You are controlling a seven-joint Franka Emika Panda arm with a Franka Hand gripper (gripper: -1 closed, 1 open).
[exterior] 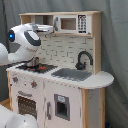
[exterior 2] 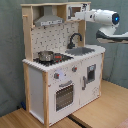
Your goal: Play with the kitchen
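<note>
1. Kitchen [exterior 2: 62,75] fills frame centre in both exterior views; oven door [exterior 2: 64,96] at the front.
2. Metal pot [exterior 2: 45,55] on the hob at 9 o'clock of the grey sink [exterior 2: 84,50].
3. Gripper [exterior 2: 75,16] up at the upper shelf [exterior: 75,22], 12 o'clock above the sink; jaw state: can't tell.

Fingers visible in front of the kitchen [exterior 2: 60,60] shelf

wooden floor [exterior 2: 100,107]; the kitchen [exterior 2: 62,75] standing directly on it

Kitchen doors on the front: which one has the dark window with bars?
The oven door under the hob, below the knobs on the kitchen. The other front door, under the sink, has only a small dark panel.
</note>
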